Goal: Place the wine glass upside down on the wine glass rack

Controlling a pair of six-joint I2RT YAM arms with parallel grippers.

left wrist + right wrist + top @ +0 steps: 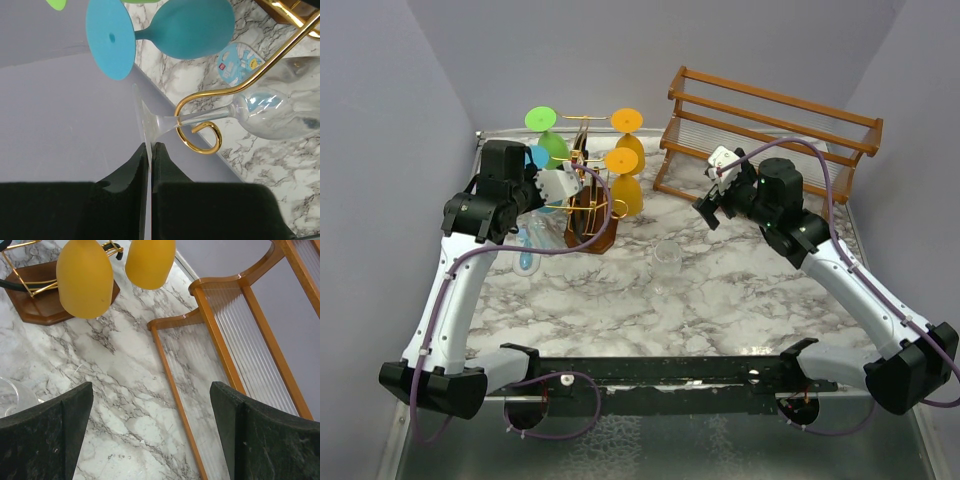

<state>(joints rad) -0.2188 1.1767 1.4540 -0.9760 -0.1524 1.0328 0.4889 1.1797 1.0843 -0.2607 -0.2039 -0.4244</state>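
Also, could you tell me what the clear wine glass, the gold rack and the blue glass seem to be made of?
Clear wine glass: see-through, glossy; glass or clear plastic.
Wine glass rack: thin shiny gold wire, probably metal.
Blue glass: opaque, matte; perhaps silicone or plastic.

Wine glass (272, 112) on wine glass rack (591, 210), left of slatted rack (770, 135) (loose glass (667, 257) between, nearer)

jaws pinching wine glass (270, 115), stem in rack (210, 93)

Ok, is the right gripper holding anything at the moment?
No, the right gripper stands with its jaws wide apart, and only the marble tabletop and part of the slatted rack show between them.
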